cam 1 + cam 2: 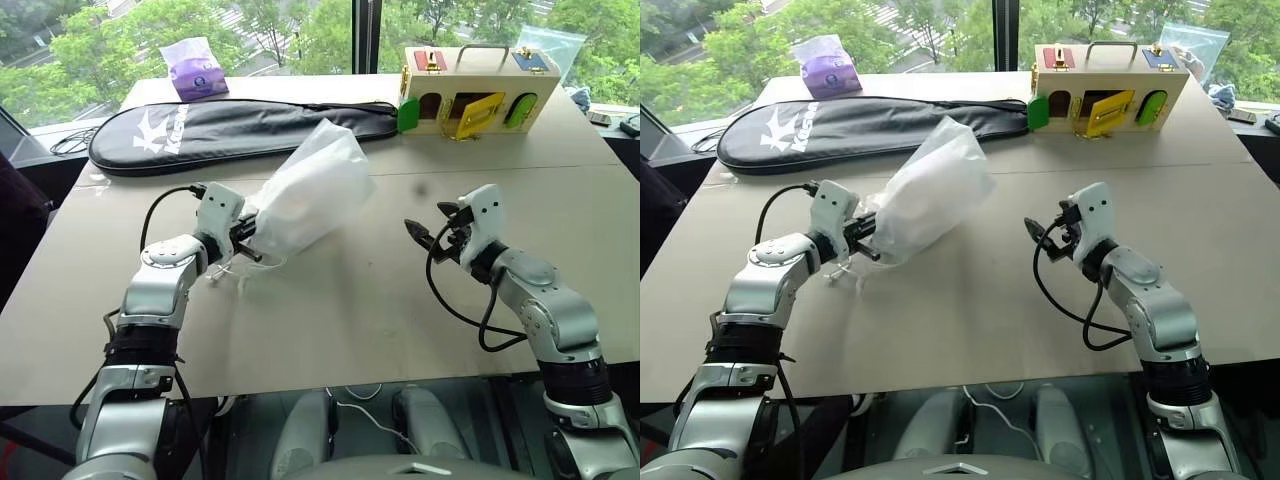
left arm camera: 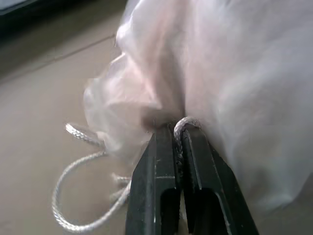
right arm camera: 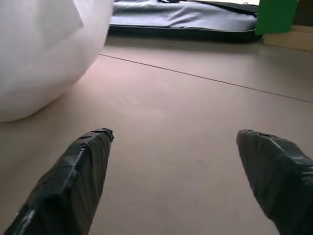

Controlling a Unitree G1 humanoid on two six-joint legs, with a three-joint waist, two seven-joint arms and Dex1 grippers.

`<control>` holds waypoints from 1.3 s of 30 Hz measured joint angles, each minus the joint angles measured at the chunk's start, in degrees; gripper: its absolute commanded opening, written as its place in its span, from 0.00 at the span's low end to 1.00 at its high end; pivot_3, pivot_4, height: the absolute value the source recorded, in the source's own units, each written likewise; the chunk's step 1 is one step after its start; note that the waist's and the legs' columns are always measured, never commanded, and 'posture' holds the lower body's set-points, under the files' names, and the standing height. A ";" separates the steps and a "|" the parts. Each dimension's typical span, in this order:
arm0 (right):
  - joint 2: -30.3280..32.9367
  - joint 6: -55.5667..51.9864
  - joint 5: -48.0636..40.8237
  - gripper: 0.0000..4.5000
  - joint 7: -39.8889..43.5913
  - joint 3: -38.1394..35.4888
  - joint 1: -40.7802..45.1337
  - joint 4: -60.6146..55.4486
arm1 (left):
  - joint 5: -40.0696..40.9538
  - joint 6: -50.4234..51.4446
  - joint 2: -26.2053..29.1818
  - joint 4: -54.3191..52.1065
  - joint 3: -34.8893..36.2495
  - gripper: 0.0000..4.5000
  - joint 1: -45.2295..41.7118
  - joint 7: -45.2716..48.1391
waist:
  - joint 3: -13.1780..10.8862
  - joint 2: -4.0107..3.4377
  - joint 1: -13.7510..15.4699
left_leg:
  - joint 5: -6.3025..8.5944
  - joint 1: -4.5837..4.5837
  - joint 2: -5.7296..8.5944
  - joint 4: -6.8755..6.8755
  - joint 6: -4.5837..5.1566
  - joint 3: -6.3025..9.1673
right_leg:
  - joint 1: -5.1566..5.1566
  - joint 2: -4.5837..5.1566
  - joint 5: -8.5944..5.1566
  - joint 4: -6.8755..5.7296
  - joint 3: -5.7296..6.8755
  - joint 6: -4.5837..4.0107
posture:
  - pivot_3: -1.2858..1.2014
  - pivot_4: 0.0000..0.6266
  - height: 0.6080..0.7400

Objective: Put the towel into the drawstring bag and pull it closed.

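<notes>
The drawstring bag (image 1: 305, 190) is lying puffed up near the middle of the desk (image 1: 340, 300), its gathered mouth and a white cord (image 2: 73, 196) being pinched tight by the left claw (image 2: 177, 128). The right claw (image 3: 173, 137) is hovering apart from it toward the desk's right edge, fingers spread wide and holding nothing. A black racket case (image 1: 230, 125) and a wooden toy box (image 1: 480, 90) are sitting along the far edge.

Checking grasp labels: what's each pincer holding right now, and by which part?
Left pincer is shut on the drawstring bag, pinching its gathered mouth and the cord there. Right pincer is open over the table, holding nothing.
</notes>
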State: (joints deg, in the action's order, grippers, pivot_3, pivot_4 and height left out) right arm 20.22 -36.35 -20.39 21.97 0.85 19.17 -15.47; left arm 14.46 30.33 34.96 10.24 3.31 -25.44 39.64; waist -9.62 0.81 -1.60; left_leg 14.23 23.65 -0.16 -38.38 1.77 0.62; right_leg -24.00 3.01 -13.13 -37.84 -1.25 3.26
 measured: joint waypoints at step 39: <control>17.07 3.31 -7.45 1.00 18.07 -17.73 -20.33 -4.27 | 15.59 2.89 13.91 -9.31 4.84 0.98 10.82 25.95 | -0.06 -0.01 0.70 | 0.01 -0.43 -0.16 0.21 0.01 -0.20 | 0.31 -0.19 -0.14 0.16 -0.16 -0.20 | 0.52 0.24 1.00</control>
State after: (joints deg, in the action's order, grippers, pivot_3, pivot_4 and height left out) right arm 37.29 -33.04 -27.84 40.03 -16.88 -1.16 -19.74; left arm 30.05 33.21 48.87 0.93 8.15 -14.62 65.59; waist -9.68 0.80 -0.91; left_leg 14.23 23.22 -0.32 -38.17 1.78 0.42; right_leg -23.68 2.81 -13.27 -37.68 -1.41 3.06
